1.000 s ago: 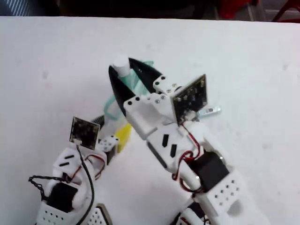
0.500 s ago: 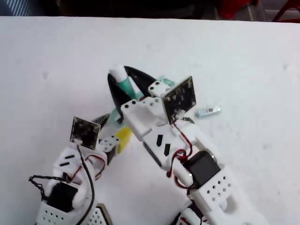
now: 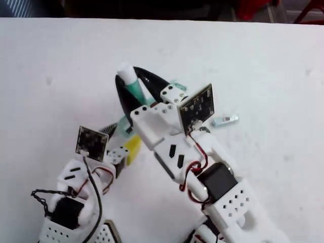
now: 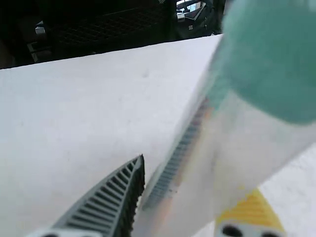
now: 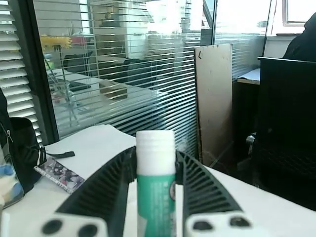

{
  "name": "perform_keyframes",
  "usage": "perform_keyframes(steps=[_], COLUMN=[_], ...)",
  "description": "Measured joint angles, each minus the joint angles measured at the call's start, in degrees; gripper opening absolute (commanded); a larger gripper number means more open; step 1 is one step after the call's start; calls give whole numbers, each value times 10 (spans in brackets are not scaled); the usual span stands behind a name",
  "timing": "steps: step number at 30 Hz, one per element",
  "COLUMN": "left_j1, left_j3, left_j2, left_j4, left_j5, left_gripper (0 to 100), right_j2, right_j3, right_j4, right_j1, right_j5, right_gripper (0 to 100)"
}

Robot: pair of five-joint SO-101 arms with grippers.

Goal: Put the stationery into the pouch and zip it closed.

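Observation:
My right gripper [image 3: 130,77] is shut on a glue stick [image 3: 133,87] with a white cap and teal body, held tilted above the table's middle. In the right wrist view the glue stick [image 5: 155,170] stands upright between the two black fingers [image 5: 111,185]. The clear pouch [image 3: 120,123] with teal trim lies under and beside it. My left gripper [image 3: 125,137], which has one yellow jaw, sits at the pouch's near edge. In the left wrist view the pouch's zipper edge [image 4: 173,168] runs between the grey finger [image 4: 116,197] and the yellow one, gripped. A blurred teal shape [image 4: 269,59] looms close.
A small pale blue item [image 3: 225,120] lies on the white table [image 3: 263,66] to the right of the right arm. Open table surface stretches to the far side and to the left. The right arm's body covers most of the pouch.
The right gripper has shifted slightly left and tilted, so more of the glue stick's teal body shows. The left arm has kept still.

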Motion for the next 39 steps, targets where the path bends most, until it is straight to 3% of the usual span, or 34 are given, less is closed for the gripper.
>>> perform_keyframes(steps=[3,7,10,15,19,26,39], left_j1=[0,1,-4,-2,0,0,0], left_j3=[0,0,0,1,1,1,11], left_j2=[0,2,2,2,2,3,3], left_j4=[-4,-4,-6,-30,-37,-37,-37], left_j5=[0,-1,2,13,53,58,37], left_gripper=[103,87,87,90,90,90,90], right_j2=[-19,-63,-50,-11,62,250,520], right_j3=[-4,-46,-78,-118,-120,-120,-120], right_j4=[40,147,251,391,450,474,384], right_j1=[1,27,97,236,276,289,293], right_j5=[4,111,157,171,214,315,324], right_gripper=[16,16,16,16,16,16,22])
